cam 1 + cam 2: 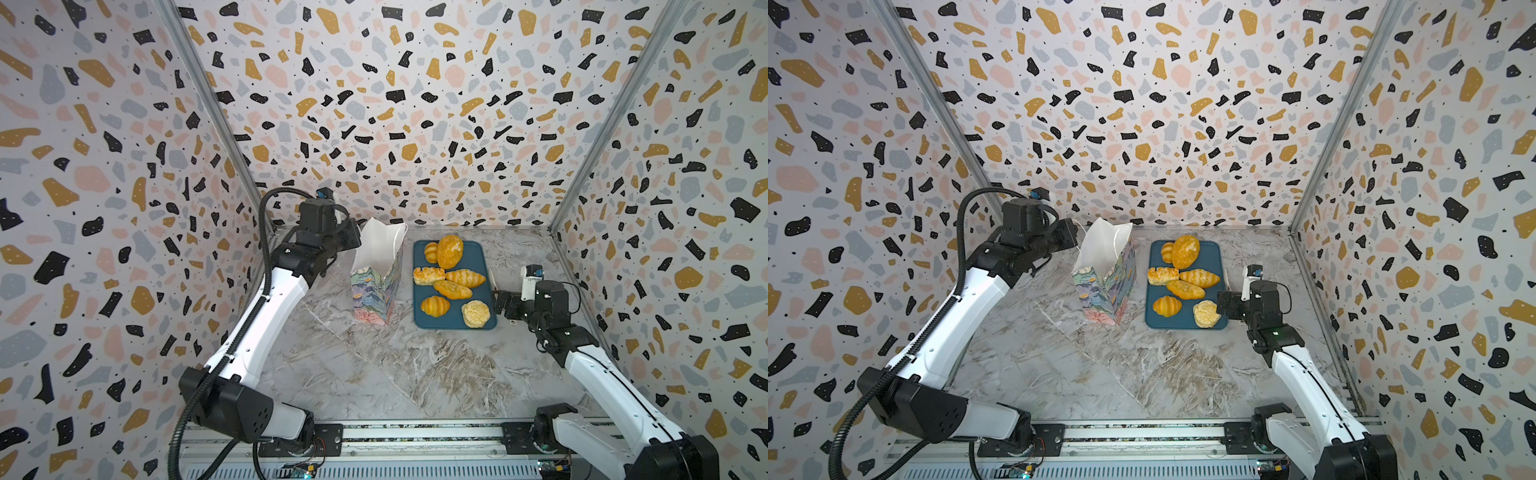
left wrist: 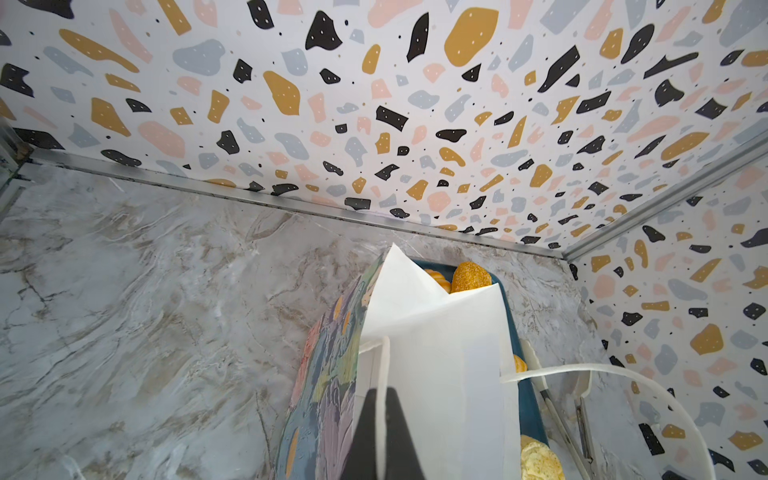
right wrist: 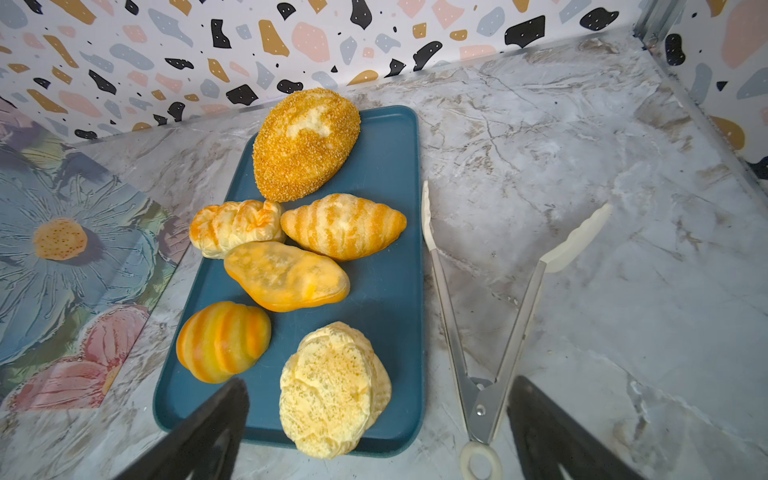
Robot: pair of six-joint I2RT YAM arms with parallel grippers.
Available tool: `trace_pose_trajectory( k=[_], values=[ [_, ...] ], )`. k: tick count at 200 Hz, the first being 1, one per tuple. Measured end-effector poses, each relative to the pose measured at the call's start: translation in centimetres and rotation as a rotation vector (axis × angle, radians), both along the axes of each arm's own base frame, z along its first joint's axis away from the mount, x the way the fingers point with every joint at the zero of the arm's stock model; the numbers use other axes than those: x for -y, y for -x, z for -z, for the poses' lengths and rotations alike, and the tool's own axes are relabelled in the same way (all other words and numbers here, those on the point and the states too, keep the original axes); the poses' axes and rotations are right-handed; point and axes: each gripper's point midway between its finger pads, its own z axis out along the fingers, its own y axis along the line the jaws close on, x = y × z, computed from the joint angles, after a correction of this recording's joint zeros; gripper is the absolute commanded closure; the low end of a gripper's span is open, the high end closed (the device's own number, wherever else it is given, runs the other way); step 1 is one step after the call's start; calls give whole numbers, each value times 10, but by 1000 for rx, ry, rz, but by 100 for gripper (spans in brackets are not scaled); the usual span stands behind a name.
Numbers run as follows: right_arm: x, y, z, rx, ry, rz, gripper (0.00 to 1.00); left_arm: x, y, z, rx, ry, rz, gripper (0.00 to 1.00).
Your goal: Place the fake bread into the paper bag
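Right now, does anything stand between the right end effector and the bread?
Nothing visible does. The tongs lie flat on the table beside the tray, close to the open right end effector, not over the bread.

Left fingers (image 2: 365, 440) pinched, right fingers (image 3: 208, 432) spread

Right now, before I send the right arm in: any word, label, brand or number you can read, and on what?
Nothing legible anywhere.
On the white camera housing at the right wrist: a small dark marking, too blurred to read.
On the pastel floral paper bag: painted flowers only, no words.
On the dark-blue flat tray, the golden toy breads and the steel tongs with white tips: no markings seen.
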Motion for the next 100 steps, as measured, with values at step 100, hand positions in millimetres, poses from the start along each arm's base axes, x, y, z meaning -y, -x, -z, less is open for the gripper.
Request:
trace_pose_trajectory(
  k=[100],
  values=[
    [6, -4, -12, 11, -14, 25, 1, -8, 0, 7, 14, 49, -34, 100]
  ],
)
